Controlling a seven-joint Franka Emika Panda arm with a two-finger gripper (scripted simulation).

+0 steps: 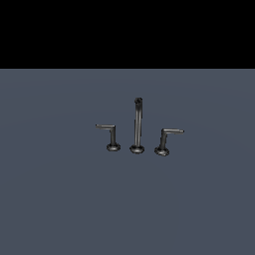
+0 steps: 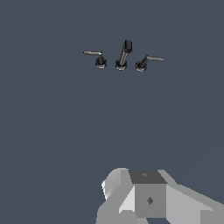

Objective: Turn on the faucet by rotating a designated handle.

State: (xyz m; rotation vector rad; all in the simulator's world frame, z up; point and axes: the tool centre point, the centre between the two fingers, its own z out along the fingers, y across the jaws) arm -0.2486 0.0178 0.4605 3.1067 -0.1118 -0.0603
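The faucet is a dark grey three-piece set standing on the flat blue-grey surface, with a tall thin spout post in the middle. The handle stands on the exterior view's left of the post. Its stem is upright and its lever arm points away from the post. In the wrist view the grey housing of my hand shows, far from the set. The fingers are at the bottom of the frame. The arm does not appear in the exterior view.
A second lever with a leaning stem stands on the exterior view's right of the post, its arm pointing away from it. The blue-grey surface stretches around the set, ending at a black band behind.
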